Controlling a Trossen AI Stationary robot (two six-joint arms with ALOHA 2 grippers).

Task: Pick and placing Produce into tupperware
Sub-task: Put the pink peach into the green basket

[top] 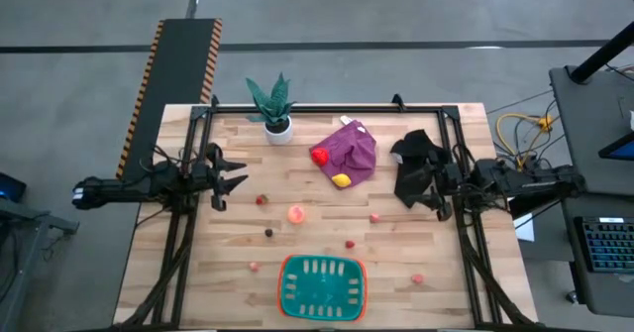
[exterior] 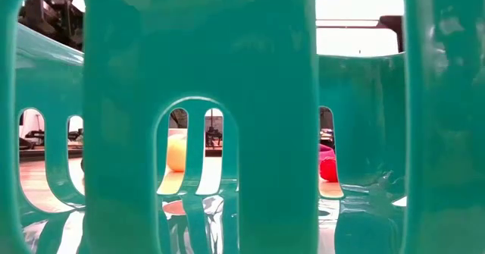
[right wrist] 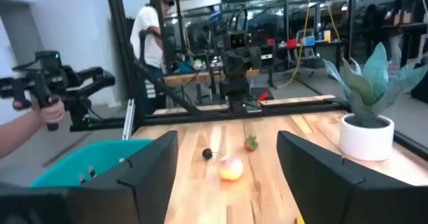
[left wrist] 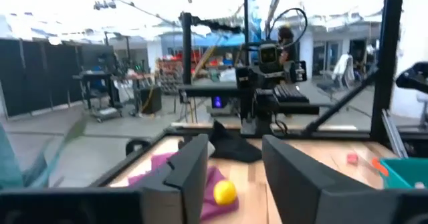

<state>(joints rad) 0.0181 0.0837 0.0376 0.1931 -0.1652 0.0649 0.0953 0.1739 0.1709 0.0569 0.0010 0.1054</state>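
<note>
The produce lies scattered on the wooden table: a red piece and a yellow piece rest on a purple cloth, and a peach-orange piece lies mid-table among small red, pink and dark pieces. The teal tupperware basket stands at the near edge. My left gripper hovers open at the table's left side, facing the cloth. My right gripper hovers open at the right side; its wrist view shows the peach-orange piece ahead between the fingers. Neither touches anything.
A green plant in a white pot stands at the far edge beside the cloth. The black frame rails run along the table's sides. Beyond the table a person's hand holds a black device, and another person stands farther off.
</note>
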